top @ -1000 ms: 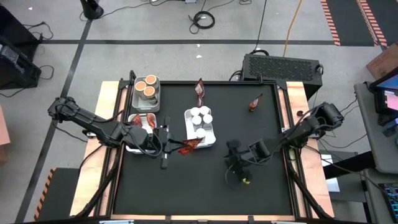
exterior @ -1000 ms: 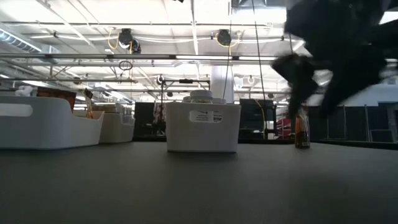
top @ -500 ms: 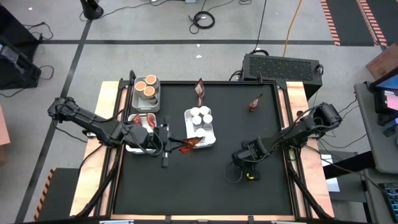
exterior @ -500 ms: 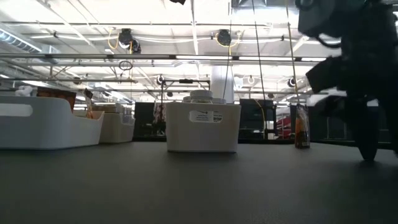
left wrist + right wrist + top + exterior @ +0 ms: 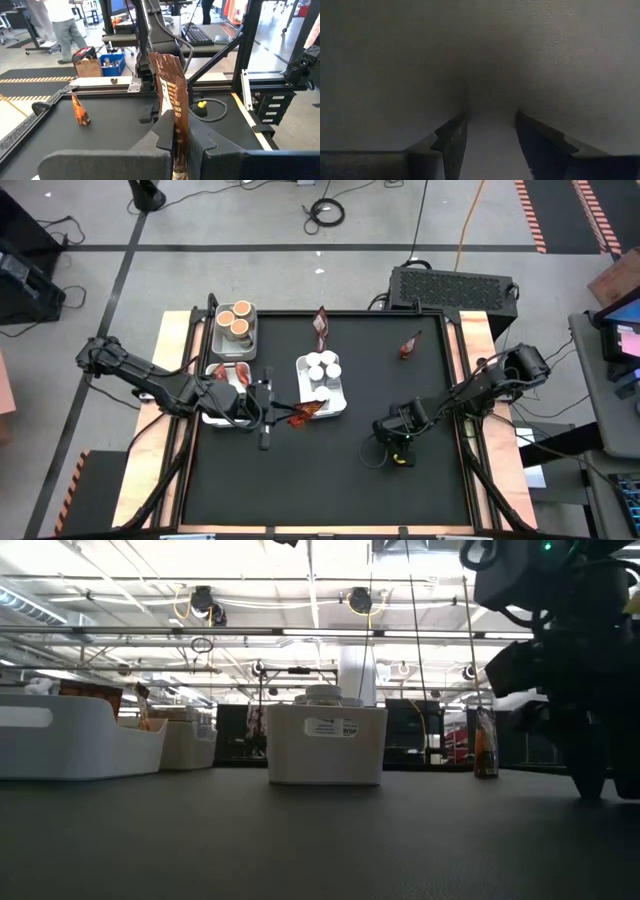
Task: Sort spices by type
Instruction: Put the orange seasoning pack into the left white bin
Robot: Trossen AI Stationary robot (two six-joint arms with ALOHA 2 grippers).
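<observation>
My left gripper (image 5: 285, 416) is shut on a reddish-brown packet (image 5: 305, 415), held out beside the near edge of the tray (image 5: 341, 402) of white-capped jars (image 5: 322, 370). My right gripper (image 5: 395, 450) points down at the black mat right of centre. It is open with nothing between its fingers (image 5: 451, 140), whose tips are down at the mat (image 5: 590, 795). Orange-topped tubs (image 5: 238, 320) sit in the far-left tray, and packets (image 5: 228, 373) lie in the tray nearer than it. Two loose packets (image 5: 321, 323) (image 5: 410, 345) stand on the mat at the far side. My left gripper pinches the packet between its two fingers at one end (image 5: 176, 131), coming level from the table's left. The rest of the packet (image 5: 170, 85) sticks out ahead of the fingers, edge-on between them. It is lifted clear of the mat.
The three white trays (image 5: 325, 745) (image 5: 80, 735) fill the left and middle of the mat. A packet (image 5: 486, 755) stands upright at the far right. Open mat lies along the near side. A grey box (image 5: 450, 285) sits beyond the far edge.
My right gripper has come down to the mat and shifted toward the table's right and near edges. Its wrist has rolled and tipped until the fingers point down. My left gripper and its packet have kept still.
</observation>
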